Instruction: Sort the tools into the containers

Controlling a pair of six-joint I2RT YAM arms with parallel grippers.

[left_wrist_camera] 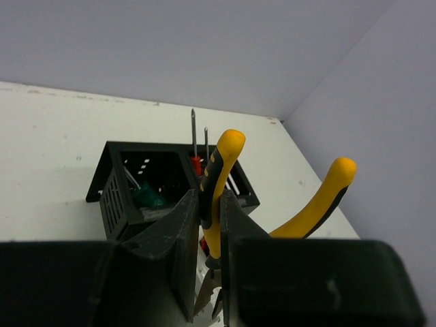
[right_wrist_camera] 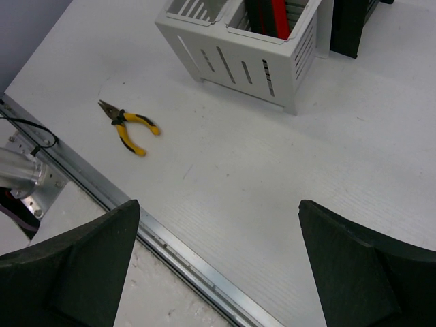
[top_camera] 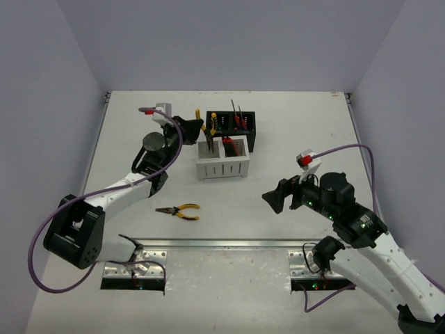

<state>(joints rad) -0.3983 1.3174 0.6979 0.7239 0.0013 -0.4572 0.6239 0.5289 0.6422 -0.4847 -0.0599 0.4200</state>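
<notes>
My left gripper (top_camera: 200, 129) is shut on one handle of yellow-and-black pliers (left_wrist_camera: 219, 178) and holds them nose down over the left compartment of the white slotted box (top_camera: 222, 167). Their other handle (left_wrist_camera: 320, 201) splays to the right. The black box (top_camera: 250, 132) stands just behind it, holding red-handled screwdrivers (left_wrist_camera: 195, 163) and a green-handled one (left_wrist_camera: 146, 196). A red-and-black knife (right_wrist_camera: 276, 17) stands in the white box's (right_wrist_camera: 238, 58) right compartment. A second pair of pliers (top_camera: 179, 210) lies on the table, also in the right wrist view (right_wrist_camera: 129, 126). My right gripper (top_camera: 274, 198) is open and empty.
A metal rail (top_camera: 229, 243) runs along the table's near edge, below my right gripper's fingers (right_wrist_camera: 82, 266). Grey walls close in the table at the back and both sides.
</notes>
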